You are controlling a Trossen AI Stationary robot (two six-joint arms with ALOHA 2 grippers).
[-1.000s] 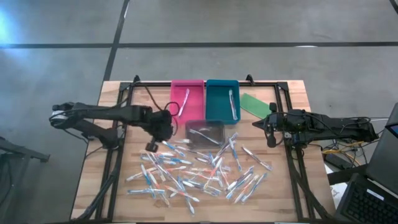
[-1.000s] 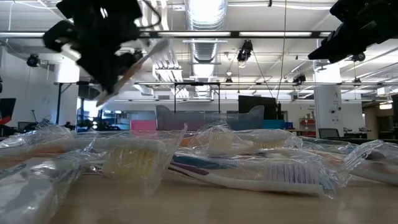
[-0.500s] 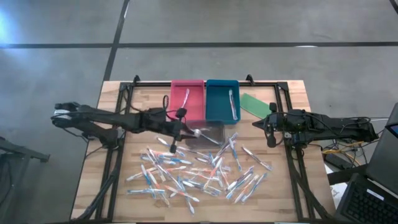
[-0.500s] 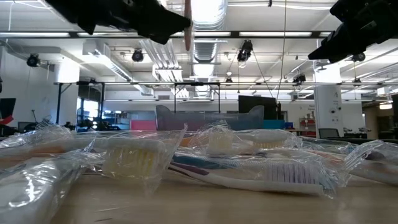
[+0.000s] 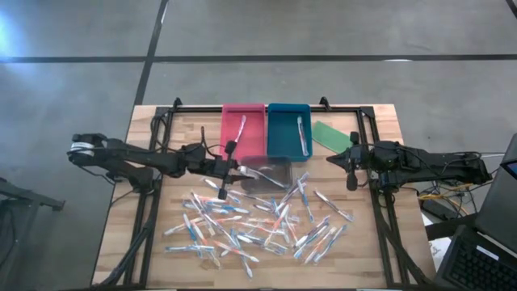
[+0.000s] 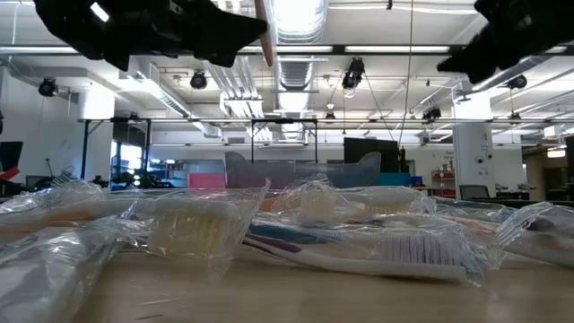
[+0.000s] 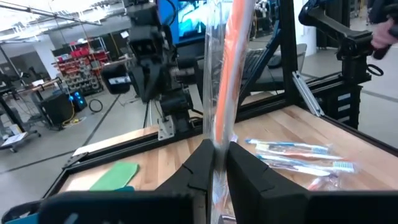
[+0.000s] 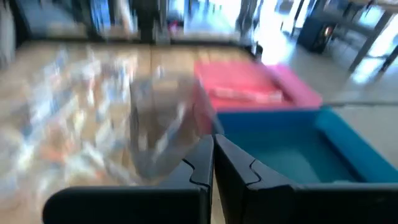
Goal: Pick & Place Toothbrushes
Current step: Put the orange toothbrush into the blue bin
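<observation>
The bench [image 5: 145, 129] carries most of the work yet to do: a wide scatter of wrapped toothbrushes [image 5: 258, 222] lies below and to the right of the left gripper [image 5: 229, 171], dozens of them, none sorted. By my reading the task is at an early stage. The pink tray [image 5: 243, 129] beyond that gripper holds one brush, the teal tray [image 5: 288, 129] next to it holds one, and the clear tray [image 5: 266, 172] just to the gripper's right holds at least one. A flat green piece [image 5: 332, 135] lies beside the teal tray, between it and the right gripper [image 5: 349, 164].

The left gripper hangs above the bench, between the pile and the pink tray, its fingers clamped on an orange toothbrush [image 7: 233, 74] in a clear wrapper. The brush is therefore off the bench and not yet placed. The right gripper is starting to move with fingers pressed together on nothing, to the right of the trays.

The overhead view gives the layout and tray contents but barely shows the held brush. The left wrist view shows the grip itself, with the orange handle standing up between the fingers [image 7: 198, 169]. The low view shows only the brush's orange tip high above the pile, confirming clearance. The right wrist view shows that arm's fingers [image 8: 239, 171] empty.
</observation>
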